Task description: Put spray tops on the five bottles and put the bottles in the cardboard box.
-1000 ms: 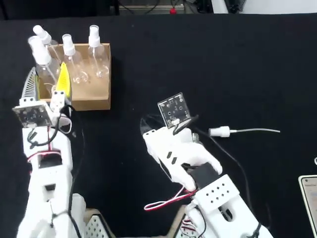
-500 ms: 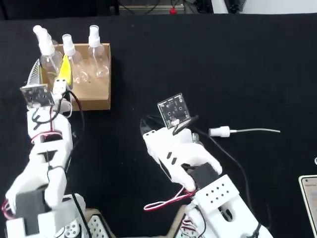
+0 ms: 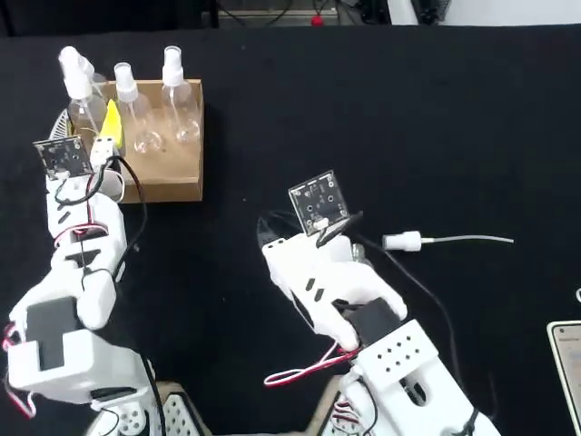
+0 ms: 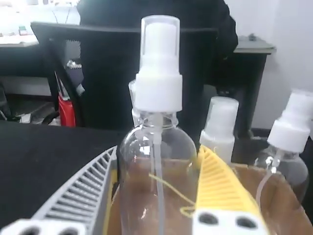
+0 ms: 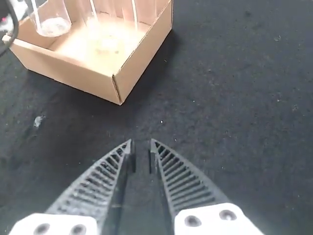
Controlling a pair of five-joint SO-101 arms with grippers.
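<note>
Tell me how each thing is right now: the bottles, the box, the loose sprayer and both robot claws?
left gripper: shut on the held bottle.
held bottle: upright, spray top on, clamped at the box's left side.
other bottles: three, upright in the box, spray tops on.
cardboard box: open on top.
loose spray top: lying on its side, on no bottle.
right gripper: shut, empty.

Gripper [image 4: 159,152] clamped on a capped bottle [image 4: 155,188].
Clear bottle upright between the grey and yellow fingers [image 4: 220,188], white spray top [image 4: 159,73] seated, dip tube visible inside. More capped bottles [image 4: 218,128] stand just behind, by the box [image 4: 288,215]; black surface [image 4: 44,156] alongside.
</note>
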